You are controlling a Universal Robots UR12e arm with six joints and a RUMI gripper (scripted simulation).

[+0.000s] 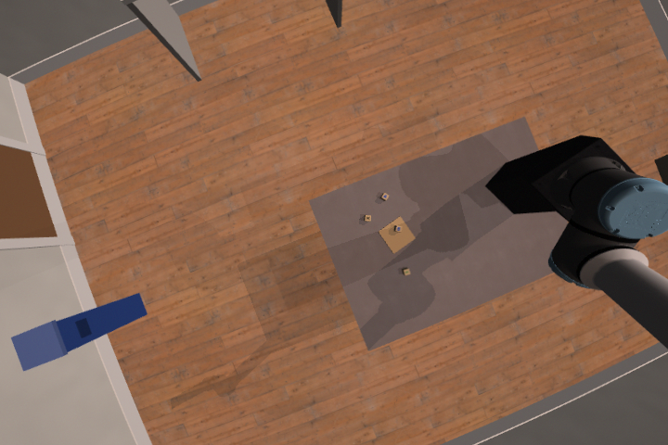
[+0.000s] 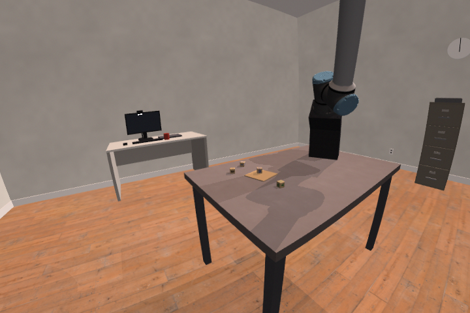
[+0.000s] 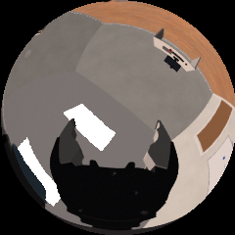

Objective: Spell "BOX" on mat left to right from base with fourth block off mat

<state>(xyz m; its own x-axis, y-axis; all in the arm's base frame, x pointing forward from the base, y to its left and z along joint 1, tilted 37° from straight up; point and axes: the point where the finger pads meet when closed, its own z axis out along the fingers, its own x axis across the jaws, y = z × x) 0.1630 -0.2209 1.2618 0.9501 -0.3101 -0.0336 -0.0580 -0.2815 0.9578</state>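
Note:
A small tan mat [image 1: 394, 243] [image 2: 260, 177] lies near the middle of the grey table [image 1: 450, 304] [image 2: 298, 217]. One block [image 1: 397, 228] [image 2: 259, 169] with a blue mark stands on the mat's far part. Three blocks stand off the mat: one with a blue mark [image 1: 384, 197] [image 2: 242, 163], one with an orange mark [image 1: 367, 217] [image 2: 232, 169], and one with a green mark [image 1: 406, 271] [image 2: 280, 183]. The letters are too small to read. My gripper [image 3: 116, 119] shows only in the wrist view. It is open and empty, and faces the room's walls, far from the table.
The arm's black pedestal [image 1: 524, 181] [image 2: 324, 138] stands at the table's far edge, and the arm [image 2: 348, 44] rises out of view. A desk with a monitor [image 2: 156, 141] and a filing cabinet [image 2: 440, 143] stand by the walls.

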